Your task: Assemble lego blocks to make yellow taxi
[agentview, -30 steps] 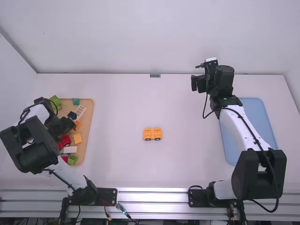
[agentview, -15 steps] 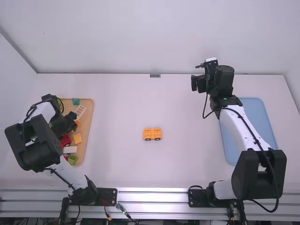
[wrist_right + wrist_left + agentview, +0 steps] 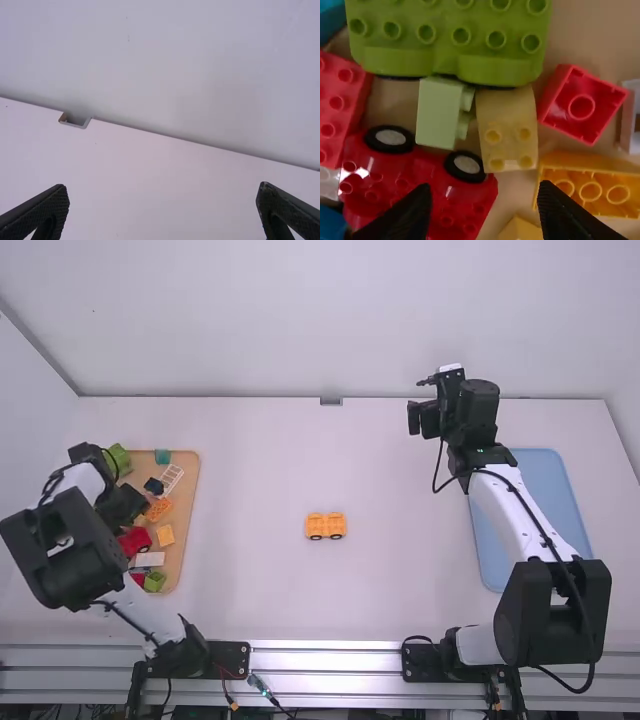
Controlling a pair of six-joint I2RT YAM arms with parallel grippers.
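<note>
- Two arms: the left gripper (image 3: 140, 507) is over the wooden-coloured tray (image 3: 186, 515) at the left of the high view, its fingers parted; the right gripper (image 3: 421, 418) is at the upper right, its fingers spread wide.
- The yellow wheeled piece (image 3: 325, 526) sits just below the middle of the frame, black wheels showing along its lower side, well apart from both trays.
- Inside the wooden-coloured tray lie loose blocks: a red wheeled piece (image 3: 136, 541) near the left gripper, a white block (image 3: 150, 559) below it, a small yellow block (image 3: 165, 535) beside it and a teal block (image 3: 162, 456) near the tray's upper edge.
- The blue tray (image 3: 541, 500) is at the right, the right arm crossing over part of it.
- White table (image 3: 400, 585) stretches between the two trays, from its far edge across the upper frame, where a small metal bracket (image 3: 331, 401) sits, down to the metal rail (image 3: 325, 657) along the bottom.
</note>
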